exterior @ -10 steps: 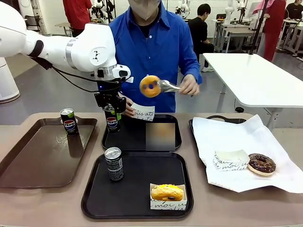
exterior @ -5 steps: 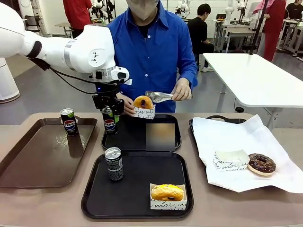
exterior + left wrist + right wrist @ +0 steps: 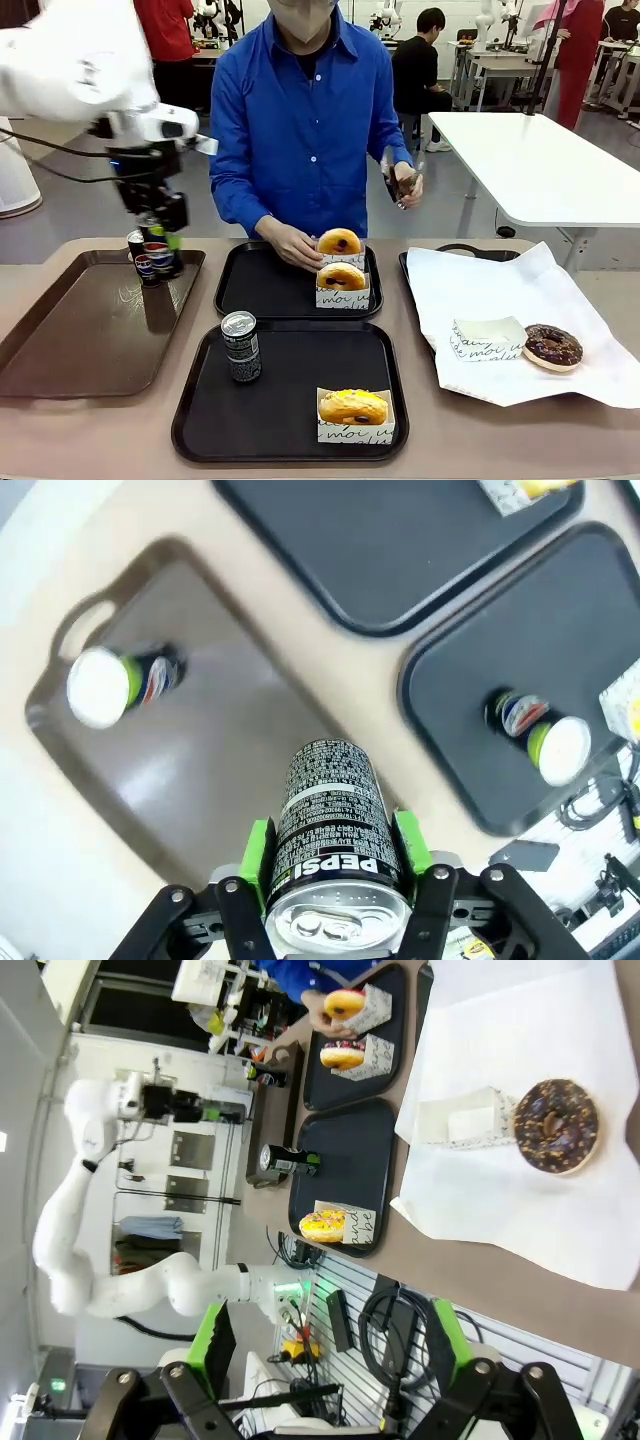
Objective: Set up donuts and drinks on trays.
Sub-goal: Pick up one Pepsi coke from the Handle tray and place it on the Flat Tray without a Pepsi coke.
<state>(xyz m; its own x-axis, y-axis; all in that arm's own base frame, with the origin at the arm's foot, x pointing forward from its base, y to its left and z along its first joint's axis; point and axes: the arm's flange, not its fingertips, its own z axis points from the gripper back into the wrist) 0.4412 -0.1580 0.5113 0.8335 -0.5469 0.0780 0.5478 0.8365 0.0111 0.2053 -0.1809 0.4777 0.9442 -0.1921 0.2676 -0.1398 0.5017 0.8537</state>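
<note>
My left gripper (image 3: pixel 163 243) is shut on a dark Pepsi can (image 3: pixel 330 825) over the far part of the brown tray (image 3: pixel 80 340), close beside another can (image 3: pixel 138 262) standing there. A third can (image 3: pixel 240 346) and a glazed yellow donut (image 3: pixel 352 407) in a paper sleeve sit on the near black tray (image 3: pixel 300 400). On the far black tray (image 3: pixel 262 290) are two sleeved orange donuts (image 3: pixel 341 277), and the person's hand (image 3: pixel 288 245) touches the farther one (image 3: pixel 340 241). My right gripper (image 3: pixel 330 1345) stands open and holds nothing.
A chocolate donut (image 3: pixel 553 346) and an empty sleeve (image 3: pixel 485 335) lie on white paper (image 3: pixel 520 290) at the right. The person's other hand holds tongs (image 3: pixel 403 186) raised above the table.
My left gripper has carried its can from the far black tray leftward to the brown tray. The person sleeved the orange donut, set it on the far tray and raised the tongs.
</note>
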